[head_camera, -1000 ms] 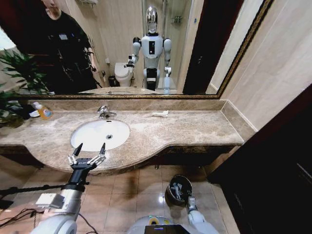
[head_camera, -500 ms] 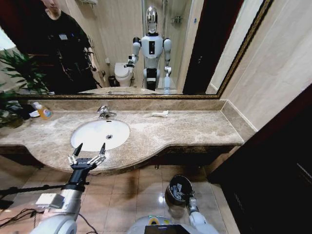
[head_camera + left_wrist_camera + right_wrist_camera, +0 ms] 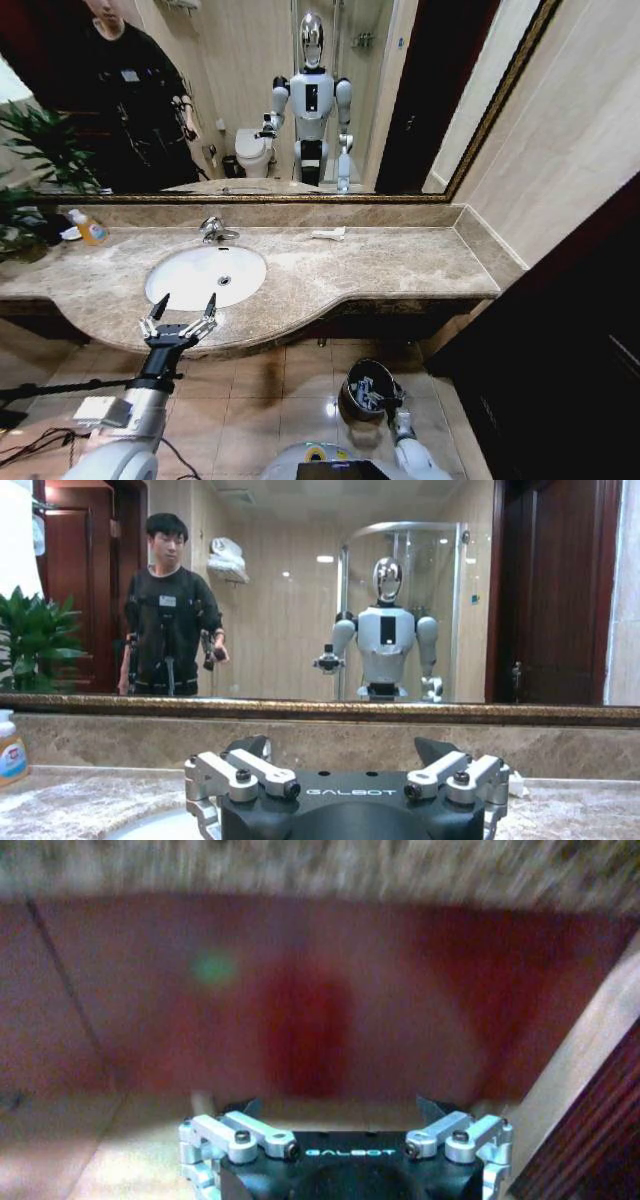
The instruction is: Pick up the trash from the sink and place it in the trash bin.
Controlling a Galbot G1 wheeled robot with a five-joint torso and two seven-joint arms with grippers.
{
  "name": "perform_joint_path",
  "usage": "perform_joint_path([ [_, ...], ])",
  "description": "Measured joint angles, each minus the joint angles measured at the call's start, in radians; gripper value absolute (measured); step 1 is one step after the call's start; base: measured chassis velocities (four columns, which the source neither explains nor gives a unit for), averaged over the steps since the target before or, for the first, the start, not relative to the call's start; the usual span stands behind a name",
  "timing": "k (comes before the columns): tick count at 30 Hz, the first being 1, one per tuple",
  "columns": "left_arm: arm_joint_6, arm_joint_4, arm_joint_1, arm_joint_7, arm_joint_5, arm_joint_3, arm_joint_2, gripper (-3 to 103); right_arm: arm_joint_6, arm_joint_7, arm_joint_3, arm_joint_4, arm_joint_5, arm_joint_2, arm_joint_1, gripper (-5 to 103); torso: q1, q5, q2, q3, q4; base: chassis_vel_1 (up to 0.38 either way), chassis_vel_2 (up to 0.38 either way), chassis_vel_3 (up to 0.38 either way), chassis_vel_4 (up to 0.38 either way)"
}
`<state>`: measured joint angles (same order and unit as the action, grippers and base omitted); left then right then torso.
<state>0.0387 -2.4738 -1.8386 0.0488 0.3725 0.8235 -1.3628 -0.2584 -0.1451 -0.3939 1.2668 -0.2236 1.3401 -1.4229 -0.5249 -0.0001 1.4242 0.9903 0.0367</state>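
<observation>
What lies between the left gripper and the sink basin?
In the head view, only a bare strip of marble countertop lies between the open left gripper and the sink basin. Nothing rests on that strip.

This is looking like a bathroom: a white oval sink (image 3: 206,275) with a chrome faucet (image 3: 212,230) is sitting in a beige marble worktop (image 3: 380,262), a wide framed mirror (image 3: 300,100) is reflecting a white toilet (image 3: 253,152), and tan tiles (image 3: 265,400) are covering the floor.
</observation>
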Motion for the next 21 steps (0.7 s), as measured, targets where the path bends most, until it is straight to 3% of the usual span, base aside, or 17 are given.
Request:
perform_joint_path([
  [1, 0.0, 0.0, 0.0, 0.0, 0.0, 0.0, 0.0, 100, 0.031, -0.024, -0.005, 0.116, -0.006, -0.012, -0.049, 100, 0.0, 0.0001, 0.0, 0.0, 0.0, 0.0, 0.0, 0.0, 0.0],
  [3, 0.0, 0.0, 0.0, 0.0, 0.0, 0.0, 0.0, 100, 0.047, -0.033, -0.009, 0.191, -0.006, -0.017, -0.078, 100, 0.0, 0.0003, 0.0, 0.0, -0.0001, 0.0, 0.0, 0.0, 0.0],
  [5, 0.0, 0.0, 0.0, 0.0, 0.0, 0.0, 0.0, 100, 0.093, -0.05, -0.019, 0.41, 0.004, -0.029, -0.155, 100, 0.0, -0.0003, 0.0, 0.0, 0.0, 0.0, 0.0, 0.0, 0.0],
  [10, 0.0, 0.0, 0.0, 0.0, 0.0, 0.0, 0.0, 100, 0.174, -0.086, -0.012, 0.691, 0.023, -0.043, -0.196, 100, 0.0, -0.0002, 0.0, 0.0, 0.0, 0.0, 0.0, 0.0, 0.0],
  [17, 0.0, 0.0, 0.0, 0.0, 0.0, 0.0, 0.0, 100, 0.312, -0.078, 0.013, 0.855, 0.01, -0.102, -0.089, 100, 0.0, 0.0001, 0.0, 0.0, 0.0001, 0.0, 0.0, 0.0, 0.0],
  [18, 0.0, 0.0, 0.0, 0.0, 0.0, 0.0, 0.0, 100, 0.376, -0.035, 0.021, 0.858, -0.028, -0.131, -0.026, 100, 0.0, 0.0002, 0.0, 0.0, 0.0, 0.0, 0.0, 0.0, 0.0],
  [21, 0.0, 0.0, 0.0, 0.0, 0.0, 0.0, 0.0, 100, 0.409, 0.026, 0.028, 0.812, -0.057, -0.162, 0.067, 100, 0.0, 0.0001, 0.0, 0.0, 0.0, 0.0, 0.0, 0.0, 0.0],
])
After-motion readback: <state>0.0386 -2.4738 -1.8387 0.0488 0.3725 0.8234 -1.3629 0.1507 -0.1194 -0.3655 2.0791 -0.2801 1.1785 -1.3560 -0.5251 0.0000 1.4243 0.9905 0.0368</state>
